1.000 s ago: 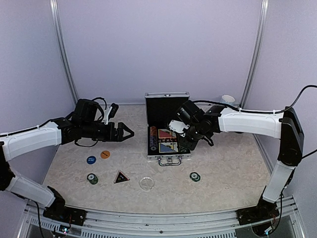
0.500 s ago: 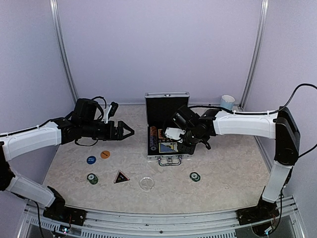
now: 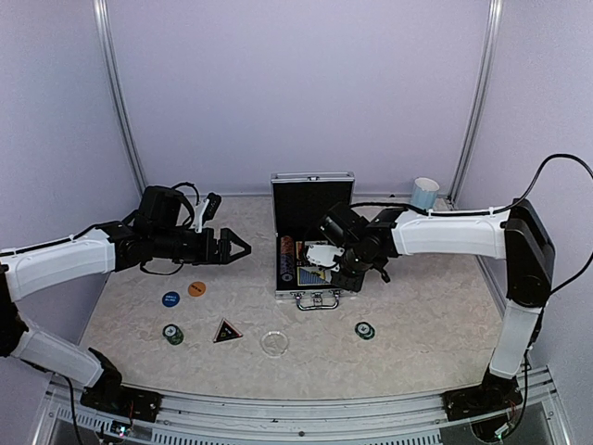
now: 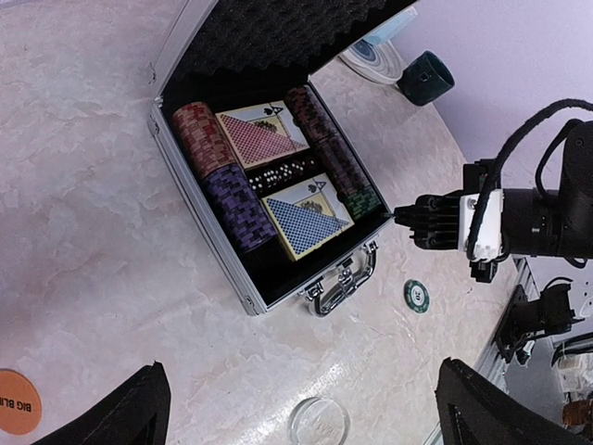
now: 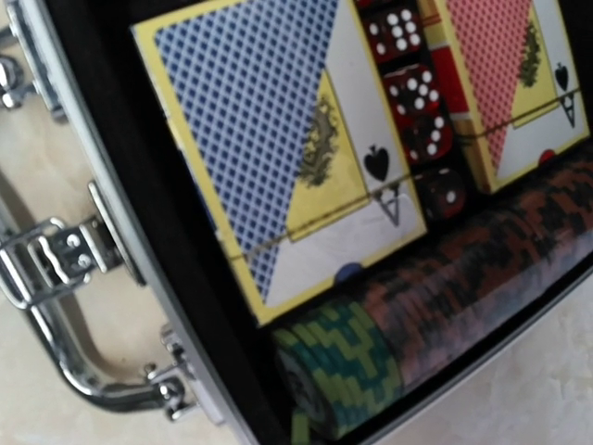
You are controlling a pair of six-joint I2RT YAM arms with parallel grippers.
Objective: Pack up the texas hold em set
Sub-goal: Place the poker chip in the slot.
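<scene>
The silver case [image 3: 315,295] of the texas hold em set lies open at mid table, its lid [image 3: 312,199] upright. It holds chip rows [image 4: 229,185], a red deck [image 4: 262,135], a blue deck [image 5: 278,139], dice [image 5: 415,102] and green chips [image 5: 345,369]. My right gripper [image 4: 400,215] is shut, its tip at the case's right rim beside the green chips. My left gripper [image 3: 239,247] hangs open left of the case. On the table lie a blue disc [image 3: 170,299], an orange disc [image 3: 196,288], a green chip stack [image 3: 173,334], a black triangle [image 3: 227,331], a clear disc [image 3: 274,344] and a green chip [image 3: 365,330].
A light-blue mug [image 3: 425,192] stands at the back right corner. A dark mug [image 4: 426,78] and a round swirled coaster [image 4: 375,57] sit to the right of the case. Metal frame posts and purple walls close in the table.
My right arm has shifted a little left and down over the case's front right part. The left arm and the loose pieces have not moved.
</scene>
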